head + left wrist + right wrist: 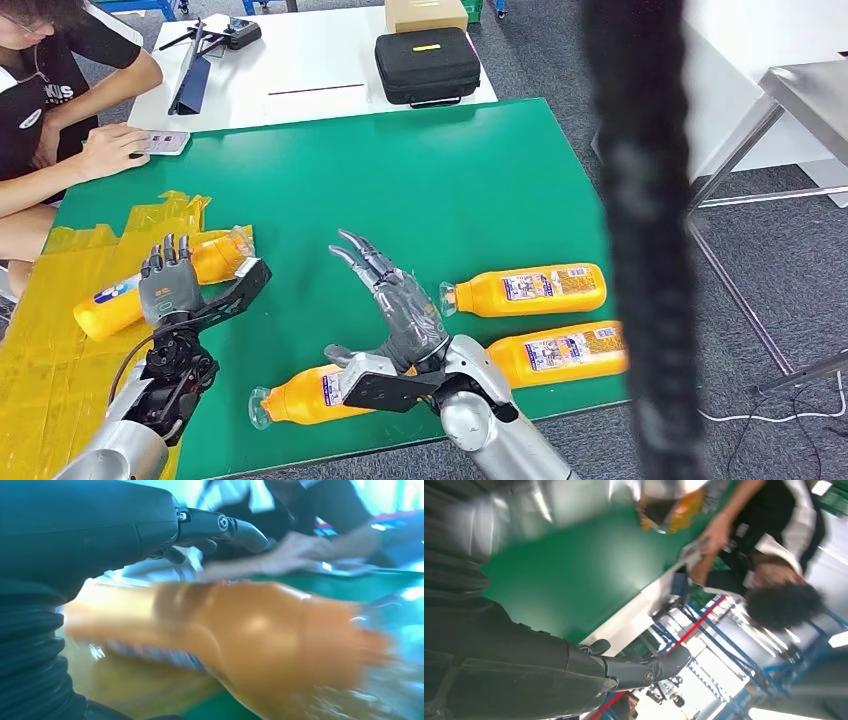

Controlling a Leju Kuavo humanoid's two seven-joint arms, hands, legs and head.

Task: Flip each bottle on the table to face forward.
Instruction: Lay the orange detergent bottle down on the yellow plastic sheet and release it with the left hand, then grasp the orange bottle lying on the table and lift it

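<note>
Risk of rolling: left hand [168,282] fingers extended over orange bottle [160,283], not gripping it. Right hand [398,305] spread wide, holding nothing, above another bottle [305,396], could bump it.

Left robot hand [168,280], fingers extended upward, palm turned away, on a bent silver arm; right robot hand [398,305] raised, fingers spread apart and slightly curled, holding nothing.

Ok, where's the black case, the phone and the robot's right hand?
Black case [427,64], head view, on the white table.
Phone [163,142], head view, in the seated person's hand.
Right hand [400,310], head view, raised over the green table.
</note>
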